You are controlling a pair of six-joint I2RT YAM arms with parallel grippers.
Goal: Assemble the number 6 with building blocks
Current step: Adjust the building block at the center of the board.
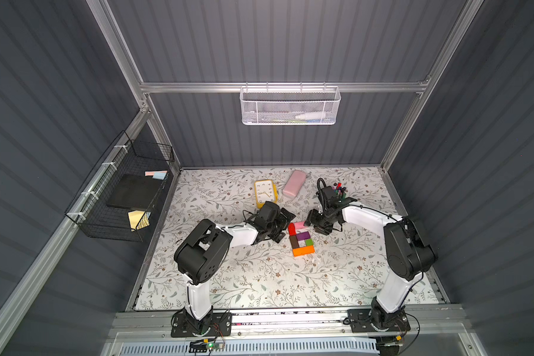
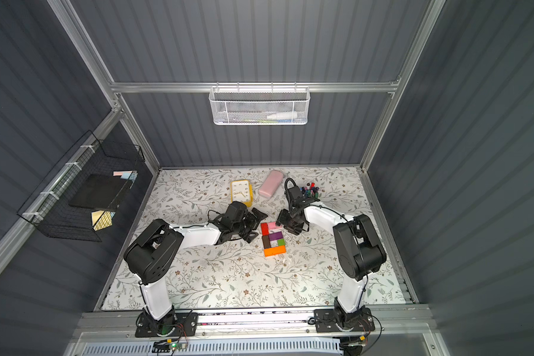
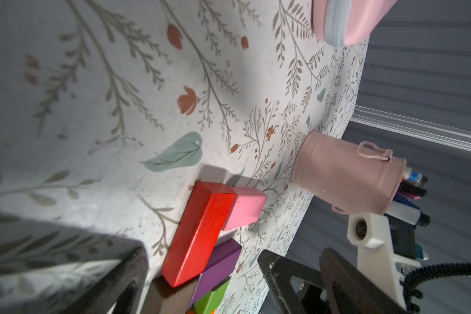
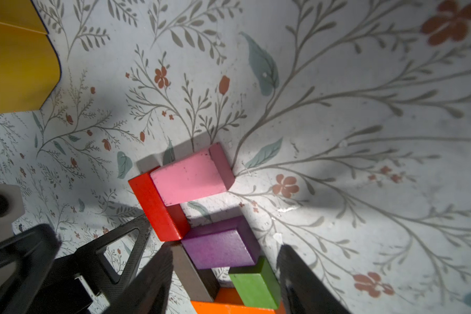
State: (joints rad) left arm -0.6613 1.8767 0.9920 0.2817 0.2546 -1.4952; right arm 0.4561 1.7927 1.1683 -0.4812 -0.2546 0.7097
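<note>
ok so standing by the bench, going left to right: the black wire basket (image 1: 121,191) hangs on the side wall, totally out of the action. The yellow clock (image 1: 265,192) sits pushed to the back, which leaves the middle free for the build. The left gripper (image 1: 285,226) is low, just beside the red block (image 1: 292,228). Its jaws are apart with nothing in them, and I'd guess it's there to square up that side if needed

The number 6 (image 2: 275,236) lies flat mid-table between the two grippers, and honestly it looks done to me. All the building blocks are in:
- red is the upper left side, with the brown block (image 1: 293,241) carrying on below it
- the pink block (image 4: 191,176) butts against red's far end as the top bar
- the purple block (image 4: 219,248) is the middle bar
- the green cube (image 4: 256,284) goes only on the right below purple, so the loop closes while the upper right is open. That's what makes it a 6 and not an 8
- the orange block (image 1: 303,250) runs across as the base

The pink case (image 1: 294,184) lies further back, well apart from the digit. The right gripper (image 1: 313,223) hovers near the pink block's free end, fingers spread and holding nothing, maybe placed for a last nudge. The pen pot (image 3: 343,174) stands behind it
</note>
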